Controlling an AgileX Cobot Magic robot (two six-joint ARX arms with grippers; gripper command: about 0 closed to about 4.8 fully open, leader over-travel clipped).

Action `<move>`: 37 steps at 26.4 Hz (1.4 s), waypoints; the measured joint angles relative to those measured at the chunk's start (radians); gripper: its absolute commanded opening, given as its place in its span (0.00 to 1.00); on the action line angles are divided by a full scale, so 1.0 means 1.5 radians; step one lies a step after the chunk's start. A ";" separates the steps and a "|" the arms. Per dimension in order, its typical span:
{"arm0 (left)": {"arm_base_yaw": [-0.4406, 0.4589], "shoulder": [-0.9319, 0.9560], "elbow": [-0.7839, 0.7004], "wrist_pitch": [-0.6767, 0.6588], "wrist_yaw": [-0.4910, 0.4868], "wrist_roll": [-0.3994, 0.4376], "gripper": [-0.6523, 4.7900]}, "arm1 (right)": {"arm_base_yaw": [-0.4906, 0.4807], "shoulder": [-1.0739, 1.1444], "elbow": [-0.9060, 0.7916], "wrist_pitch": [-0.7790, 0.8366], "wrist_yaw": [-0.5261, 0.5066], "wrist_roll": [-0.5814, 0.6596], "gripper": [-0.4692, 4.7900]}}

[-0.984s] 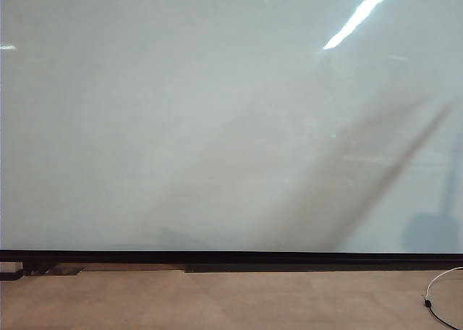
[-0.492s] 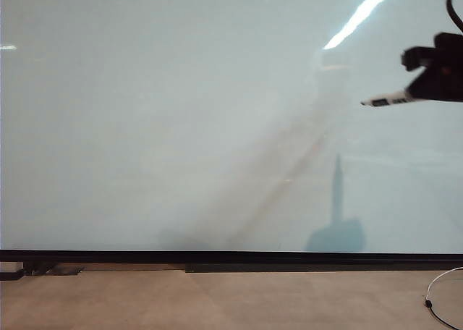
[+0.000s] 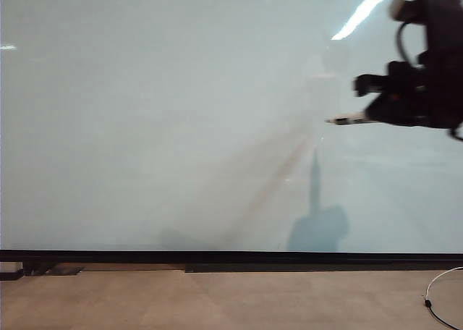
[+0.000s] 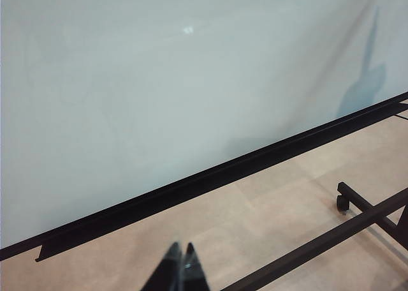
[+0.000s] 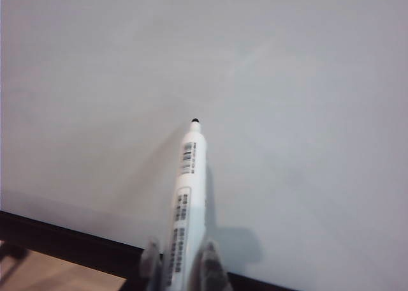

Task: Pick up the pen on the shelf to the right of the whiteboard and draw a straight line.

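A bare whiteboard [image 3: 181, 113] fills the scene, the right hand [image 3: 376, 113] at its upper right clamping the pen [image 3: 349, 119] tip-forward, apparently ready to draw, while the left hand [image 4: 180, 268] idles pinched shut, empty, low.

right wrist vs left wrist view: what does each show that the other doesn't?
Right wrist only: the pen, dark tip aimed at the board, right gripper shut on its barrel; no stroke drawn yet.
Left wrist only: the left gripper, jaws shut and holding nothing, low over the tan floor, plus a black frame bar.
Both: the whiteboard with its black bottom strip, and the shadow cast on the board.
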 measured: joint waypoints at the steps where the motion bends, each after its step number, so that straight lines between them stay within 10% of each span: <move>1: 0.000 0.000 0.000 0.000 0.000 0.000 0.11 | 0.014 0.023 0.009 0.020 0.000 0.000 0.08; 8: 0.000 0.000 0.000 0.000 0.001 0.000 0.11 | 0.107 0.121 0.076 0.073 -0.003 -0.006 0.08; 37: 0.000 0.000 0.000 0.000 0.011 0.000 0.11 | 0.078 0.160 0.158 0.008 0.002 -0.039 0.08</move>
